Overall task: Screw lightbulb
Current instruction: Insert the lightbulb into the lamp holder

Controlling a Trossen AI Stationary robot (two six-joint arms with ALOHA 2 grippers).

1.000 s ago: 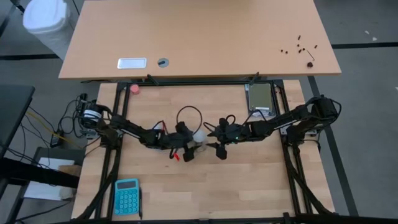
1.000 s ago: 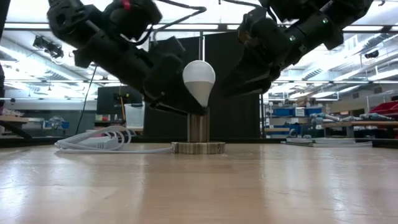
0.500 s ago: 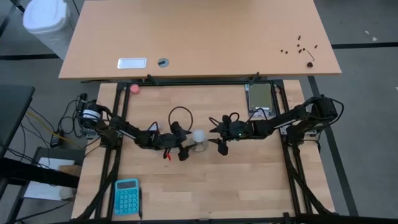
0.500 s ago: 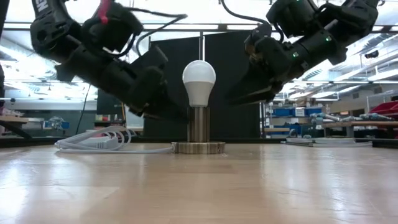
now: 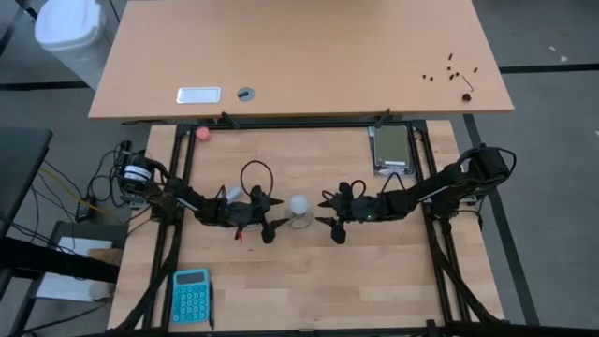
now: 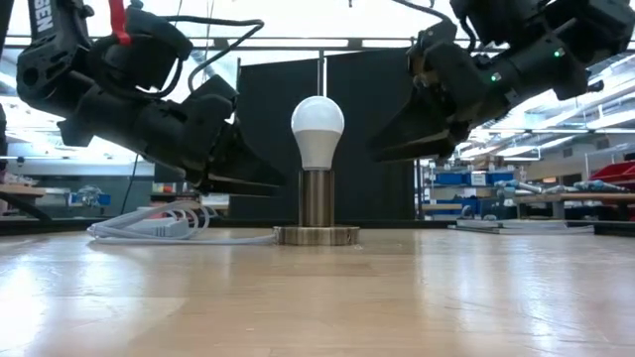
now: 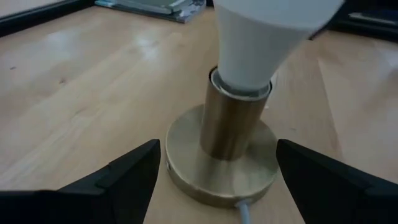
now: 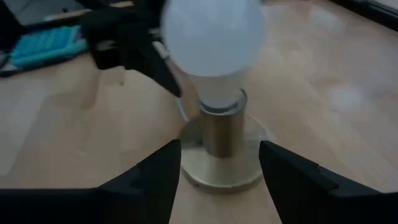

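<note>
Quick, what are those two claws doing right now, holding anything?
Left tool: open, holding nothing, beside the lightbulb.
Right tool: open, holding nothing, on the bulb's other side.

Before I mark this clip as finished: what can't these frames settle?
- Thread seating: the lightbulb stands upright in the socket, but its screw base is hidden inside the socket barrel in every view, so how far it is screwed in cannot be told.
- Left tool and right tool: both open, clear of the bulb; in the low view their dark silhouettes blur.
- Small dark bits on the far desk: too small to identify.
</note>
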